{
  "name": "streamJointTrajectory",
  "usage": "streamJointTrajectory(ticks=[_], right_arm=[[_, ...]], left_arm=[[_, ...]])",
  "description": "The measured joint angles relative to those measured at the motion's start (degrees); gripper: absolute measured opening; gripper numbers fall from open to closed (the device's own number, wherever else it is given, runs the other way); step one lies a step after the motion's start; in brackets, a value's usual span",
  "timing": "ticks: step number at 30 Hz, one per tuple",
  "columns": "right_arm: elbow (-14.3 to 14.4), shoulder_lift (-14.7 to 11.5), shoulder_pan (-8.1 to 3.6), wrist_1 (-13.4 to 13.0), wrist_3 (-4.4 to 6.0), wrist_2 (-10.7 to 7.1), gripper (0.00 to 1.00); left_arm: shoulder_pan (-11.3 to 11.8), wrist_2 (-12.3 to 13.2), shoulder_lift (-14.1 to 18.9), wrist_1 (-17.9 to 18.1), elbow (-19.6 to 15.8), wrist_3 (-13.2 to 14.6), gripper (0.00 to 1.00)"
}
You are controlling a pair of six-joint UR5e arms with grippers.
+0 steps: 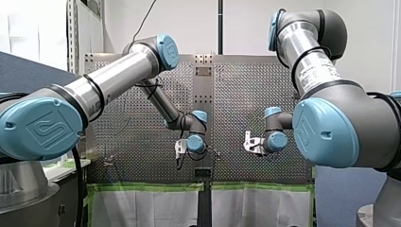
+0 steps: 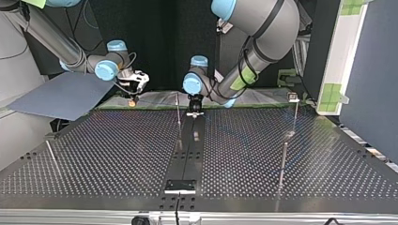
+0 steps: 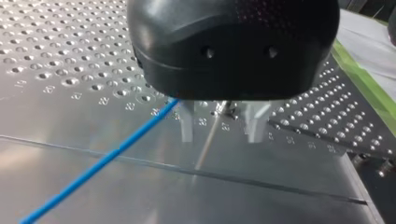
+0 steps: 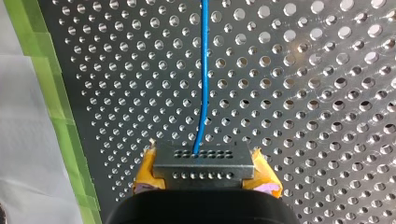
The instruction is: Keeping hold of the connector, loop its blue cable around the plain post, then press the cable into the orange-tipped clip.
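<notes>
Basically early stage, loop not yet made as far as I can judge. The perforated table (image 2: pixel 117 154) fills the scene, with my right arm (image 1: pixel 331 118) and my left arm (image 1: pixel 108 80) both reaching to its far side in the top view. The right gripper (image 4: pixel 204 176) is clamped on the connector (image 4: pixel 203 161), a grey block with rows of small holes squeezed between the yellow pads (image 4: pixel 145 169) and held just above the table. The left gripper (image 3: pixel 220 128) is released: its metal fingers (image 3: pixel 187 127) stand apart with nothing grasped. A thin rod (image 3: pixel 208 140), probably a post, stands in the gap between them. The blue cable (image 4: pixel 204 70) leaves the connector and runs nearly straight ahead over the holes. In the left wrist view it passes just beside one finger, not between the two. I can't pick out the orange-tipped clip for sure. Next move likely needs the right gripper to swing the connector around the plain post, keeping its grip firm and the cable low and lightly taut so it wraps the post rather than riding over it. Pressing the cable into the clip comes after.
</notes>
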Motion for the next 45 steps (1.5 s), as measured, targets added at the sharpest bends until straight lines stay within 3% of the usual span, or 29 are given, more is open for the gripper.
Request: streamJointTrajectory(ticks=[6,8,9,10,32,45], right_arm=[[0.00,0.00,0.00,-0.03,0.00,-0.02,0.00],[0.00,0.00,0.01,-0.01,0.00,-0.02,0.00],[0.00,0.00,0.02,0.01,0.00,-0.02,0.00],[0.00,0.00,0.06,0.02,0.00,-0.02,0.00],[0.00,0.00,0.20,0.29,0.00,-0.02,0.00],[0.01,0.01,0.25,0.30,0.00,-0.02,0.00]], left_arm=[[0.13,0.94,0.00,-0.35,-0.01,-0.05,0.73],[0.18,1.26,0.00,-0.56,-0.01,-0.11,0.87],[0.21,1.34,0.00,-0.68,-0.01,-0.11,0.87],[0.23,1.41,0.00,-0.84,-0.02,-0.09,0.99],[-1.10,-0.34,0.14,-6.16,-0.40,2.52,0.99],[-1.08,1.72,2.90,-0.24,-6.98,3.30,0.99]])
